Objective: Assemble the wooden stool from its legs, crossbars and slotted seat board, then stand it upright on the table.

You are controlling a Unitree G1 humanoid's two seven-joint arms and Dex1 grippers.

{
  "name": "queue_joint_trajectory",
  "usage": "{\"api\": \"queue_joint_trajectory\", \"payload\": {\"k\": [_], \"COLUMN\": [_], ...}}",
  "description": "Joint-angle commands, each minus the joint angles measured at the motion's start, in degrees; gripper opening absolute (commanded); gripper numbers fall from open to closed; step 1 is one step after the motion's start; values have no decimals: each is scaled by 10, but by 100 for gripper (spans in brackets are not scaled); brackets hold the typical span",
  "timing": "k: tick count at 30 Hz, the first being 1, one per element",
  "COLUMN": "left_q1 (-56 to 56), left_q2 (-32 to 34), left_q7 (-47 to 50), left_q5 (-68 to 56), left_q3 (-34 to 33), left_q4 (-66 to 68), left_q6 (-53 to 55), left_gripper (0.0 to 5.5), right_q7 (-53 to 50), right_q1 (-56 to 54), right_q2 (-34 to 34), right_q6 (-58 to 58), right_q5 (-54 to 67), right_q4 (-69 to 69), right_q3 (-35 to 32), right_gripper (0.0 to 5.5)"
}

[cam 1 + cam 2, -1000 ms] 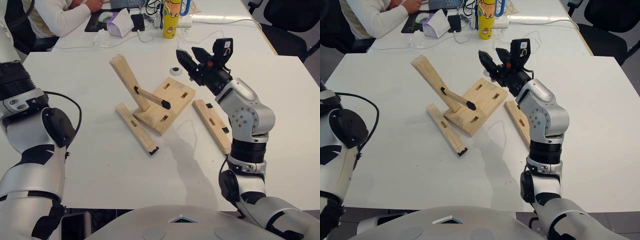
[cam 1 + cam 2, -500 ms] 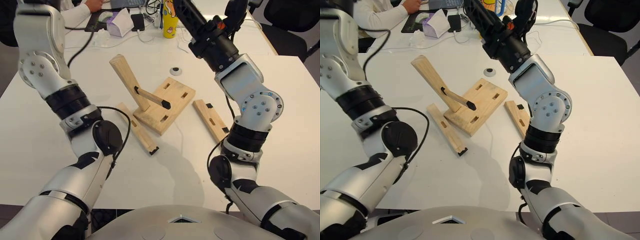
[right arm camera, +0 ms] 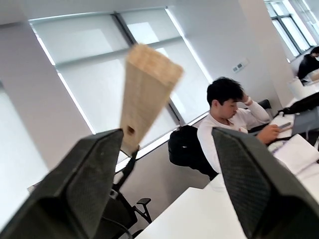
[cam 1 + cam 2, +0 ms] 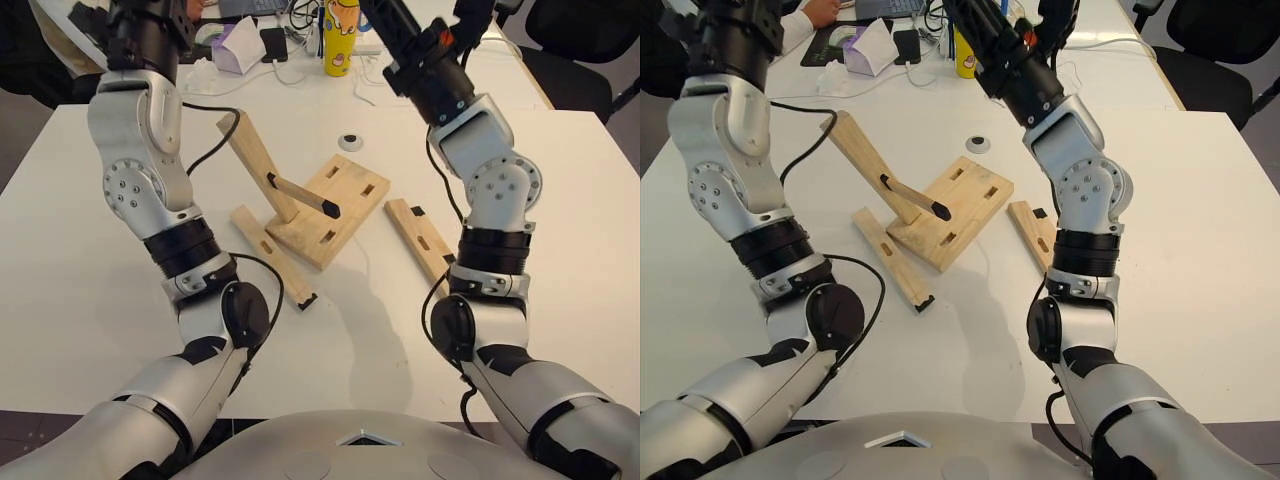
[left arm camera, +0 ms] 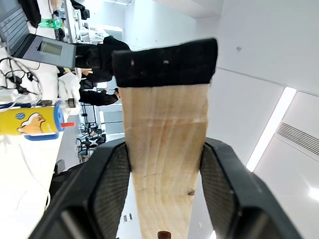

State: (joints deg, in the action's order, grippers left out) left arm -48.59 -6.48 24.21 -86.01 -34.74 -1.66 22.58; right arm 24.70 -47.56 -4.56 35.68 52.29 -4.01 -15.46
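- Only a small part looks done. The seat board (image 4: 340, 205) lies flat near the middle of the desk (image 4: 560, 250), slots facing up. One leg, the planted leg (image 4: 255, 160), is stuck in the board's 9 o'clock corner and leans off toward 11 o'clock.
- A crossbar (image 4: 305, 195) juts from the planted leg toward 4 o'clock, with its free end joined to nothing.
- Two more legs lie flat on the desk: the near leg (image 4: 272, 255) touches the board's edge at 8 o'clock, and the far leg (image 4: 425, 250) lies just beside the board at 4 o'clock.
- What looks left: seating the remaining legs, fitting the crossbars between them, then turning the stool over onto its feet.
- The left arm stands steeply upright at 10 o'clock of the board. Its left pincer (image 5: 167, 164) is clamped on a black-capped stick (image 5: 164, 124), high above the desk.
- The right arm stands just as high at 1 o'clock. The fingers of its right pincer (image 3: 167, 134) are wide apart.
- A pale wooden bar (image 3: 147, 84) shows beside one of those fingers, and I cannot tell whether it touches it.
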Motion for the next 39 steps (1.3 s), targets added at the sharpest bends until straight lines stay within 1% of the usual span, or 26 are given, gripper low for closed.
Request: {"api": "queue_joint_trajectory", "payload": {"k": [1, 5, 10, 15, 21, 28, 37, 39], "left_q1": [36, 33, 31, 46, 73, 82, 88, 90], "left_q2": [-78, -82, -78, -67, -75, -66, -57, -56], "left_q7": [-8, -9, -17, -9, -7, -12, -9, -9], "left_q5": [-24, -37, -54, -68, -67, -72, -78, -78], "left_q3": [40, 66, 83, 109, 147, 163, 174, 177], "left_q4": [-11, -24, -36, -39, -34, -20, -21, -22], "left_q6": [-21, -52, -90, -91, -93, -109, -119, -120], "left_gripper": [203, 203, 203, 203, 203, 203, 203, 203], "right_q7": [22, 30, 40, 45, 52, 64, 60, 60], "right_q1": [-35, -54, -29, -35, -81, -93, -92, -91], "right_q2": [0, 7, 5, 4, 8, -2, -5, -5], "right_q6": [-4, -27, -18, -30, -39, -32, -37, -36], "right_q5": [-1, -16, -11, -23, -5, 12, 4, 5], "right_q4": [-6, -66, -72, -91, -96, -64, -69, -68], "right_q3": [14, 12, 15, 15, -2, -9, -10, -10], "right_gripper": [330, 330, 330, 330, 330, 330, 208, 205]}}
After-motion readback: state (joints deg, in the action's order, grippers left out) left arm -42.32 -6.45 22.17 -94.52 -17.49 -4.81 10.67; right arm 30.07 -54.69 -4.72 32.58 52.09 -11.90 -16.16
